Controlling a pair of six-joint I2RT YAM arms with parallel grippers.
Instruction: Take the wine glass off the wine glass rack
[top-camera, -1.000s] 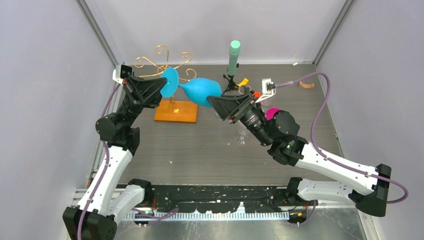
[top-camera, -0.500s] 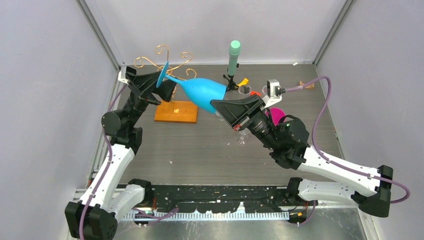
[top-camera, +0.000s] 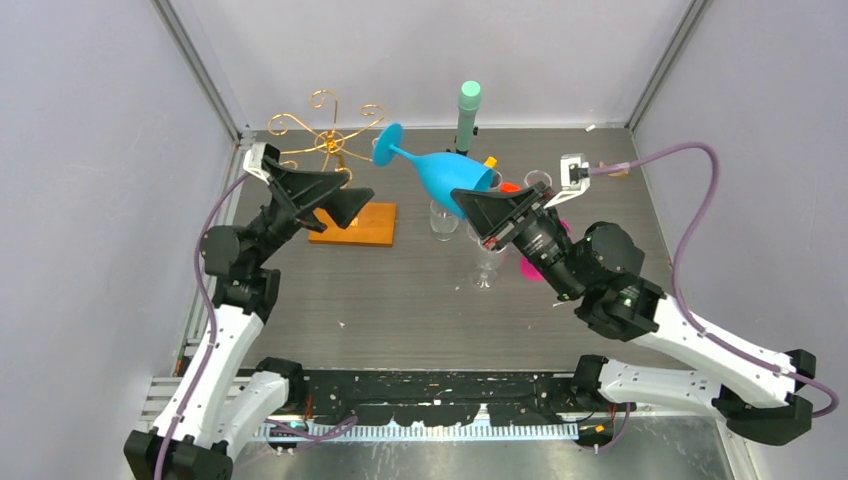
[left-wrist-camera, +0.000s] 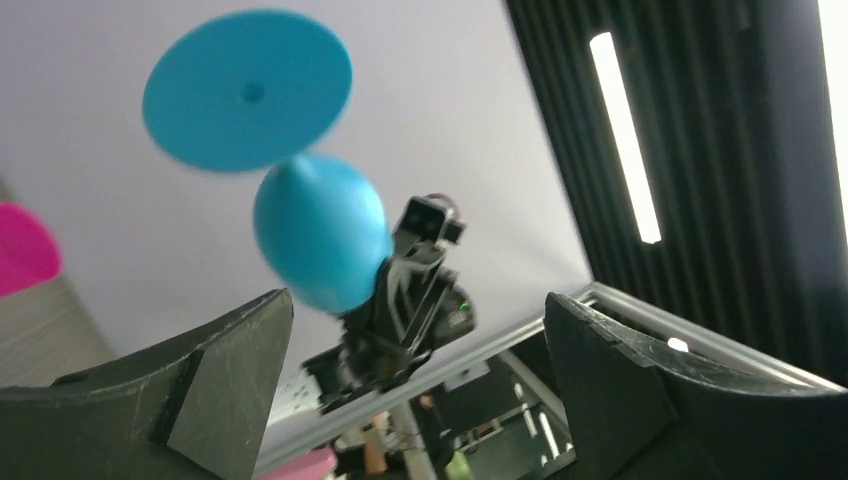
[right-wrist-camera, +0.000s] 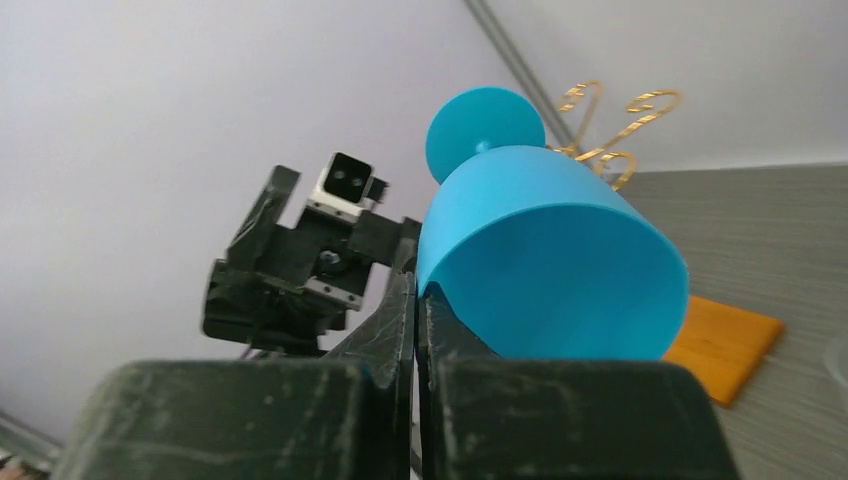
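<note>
Dark wood-grain tabletop (top-camera: 400, 300), grey walls. Since a second ago the smooth, opaque blue wine glass (top-camera: 450, 178), already off the gold scrolled-wire rack (top-camera: 325, 135) on its flat orange wooden base, has passed from the left gripper to the right. I see it tilted in the air to the right, its rim pinched by the right gripper (right-wrist-camera: 417, 300). The left gripper (top-camera: 355, 190) has released it, jaws spread.

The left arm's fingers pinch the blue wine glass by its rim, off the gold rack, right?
No, the right arm's fingers pinch the blue wine glass by its rim, off the gold rack; the right wrist view shows it.
</note>
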